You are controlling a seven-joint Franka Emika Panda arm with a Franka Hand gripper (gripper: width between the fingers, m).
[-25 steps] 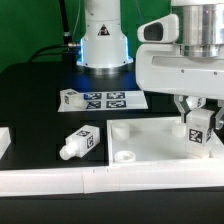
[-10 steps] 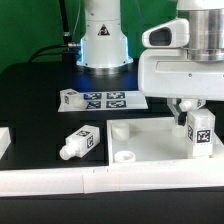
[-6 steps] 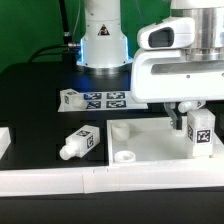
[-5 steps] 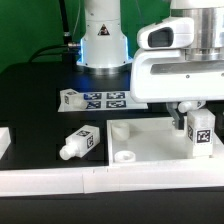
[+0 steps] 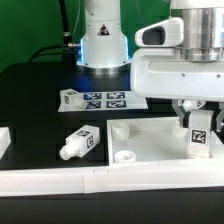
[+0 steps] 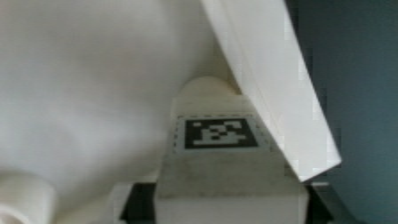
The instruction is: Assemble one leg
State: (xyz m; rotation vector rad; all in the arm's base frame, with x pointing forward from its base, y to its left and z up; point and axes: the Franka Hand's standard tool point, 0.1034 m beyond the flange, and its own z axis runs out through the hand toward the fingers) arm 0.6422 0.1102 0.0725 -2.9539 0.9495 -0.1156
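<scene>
My gripper (image 5: 196, 112) is shut on a white tagged leg (image 5: 200, 131) and holds it upright over the right part of the large white square panel (image 5: 150, 140) at the exterior view's right. In the wrist view the leg (image 6: 221, 140) fills the space between my two dark fingertips (image 6: 135, 203), with the panel (image 6: 89, 90) beneath and its edge (image 6: 267, 70) running past. A second leg (image 5: 80, 142) lies on its side on the black table left of the panel. A third leg (image 5: 69, 97) lies by the marker board (image 5: 108, 99).
The panel has round sockets at its corners (image 5: 124, 156) (image 5: 119, 130). A white rail (image 5: 60, 181) runs along the table front. A white block (image 5: 4, 141) sits at the left edge. The robot base (image 5: 102, 45) stands behind the marker board.
The gripper with the leg has turned slightly and stays low over the panel's right part. The loose legs have not moved.
</scene>
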